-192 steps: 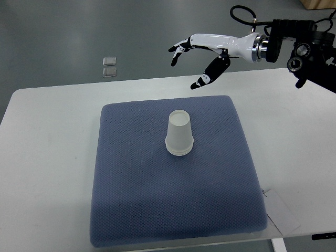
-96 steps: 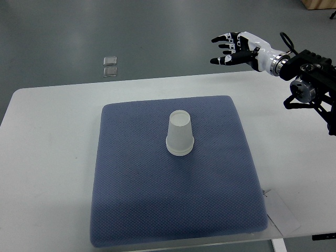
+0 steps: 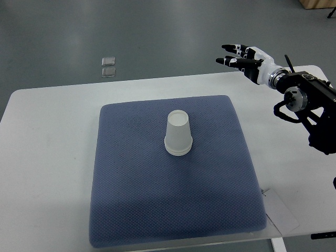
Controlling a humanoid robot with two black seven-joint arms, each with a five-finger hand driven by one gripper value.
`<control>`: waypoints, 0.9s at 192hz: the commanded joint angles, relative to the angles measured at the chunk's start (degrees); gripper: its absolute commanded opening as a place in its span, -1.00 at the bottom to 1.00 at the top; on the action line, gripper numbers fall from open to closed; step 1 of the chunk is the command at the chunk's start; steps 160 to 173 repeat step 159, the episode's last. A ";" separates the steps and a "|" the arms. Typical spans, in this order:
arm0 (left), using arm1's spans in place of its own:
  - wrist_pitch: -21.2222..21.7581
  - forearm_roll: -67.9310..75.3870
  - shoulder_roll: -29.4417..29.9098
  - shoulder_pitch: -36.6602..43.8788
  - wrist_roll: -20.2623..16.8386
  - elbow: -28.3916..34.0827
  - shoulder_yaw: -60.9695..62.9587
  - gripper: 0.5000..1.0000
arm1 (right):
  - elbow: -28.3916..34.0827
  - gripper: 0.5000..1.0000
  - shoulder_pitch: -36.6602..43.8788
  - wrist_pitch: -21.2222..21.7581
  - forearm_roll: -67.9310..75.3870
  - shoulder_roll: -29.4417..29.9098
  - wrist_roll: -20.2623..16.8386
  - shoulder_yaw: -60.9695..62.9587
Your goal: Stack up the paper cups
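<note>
A stack of white paper cups [image 3: 178, 134] stands upside down near the middle of a blue padded mat [image 3: 173, 210]. My right hand [image 3: 239, 55] is raised above the table's far right edge, well away from the cups, with its fingers stretched out and holding nothing. Its black arm [image 3: 307, 102] comes in from the right edge. The left arm is out of view.
The mat lies on a white table [image 3: 47, 157]. A white paper tag [image 3: 281, 212] lies by the mat's near right corner. Two small clear squares [image 3: 108, 66] lie on the grey floor beyond the table.
My right hand has pulled back to the right, away from above the mat's far edge, and turned so its fingers point left. The cups have not moved.
</note>
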 commanded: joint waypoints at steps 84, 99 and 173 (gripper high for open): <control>0.00 0.02 0.00 -0.01 0.00 0.00 0.00 1.00 | 0.94 0.67 -5.58 0.11 0.24 7.26 0.56 7.77; 0.00 0.02 0.00 -0.01 0.00 0.00 0.00 1.00 | 0.94 0.67 -5.85 0.11 0.24 7.70 0.55 7.77; 0.00 0.02 0.00 -0.01 0.00 0.00 0.00 1.00 | 0.94 0.67 -7.25 0.28 0.59 8.67 0.56 7.77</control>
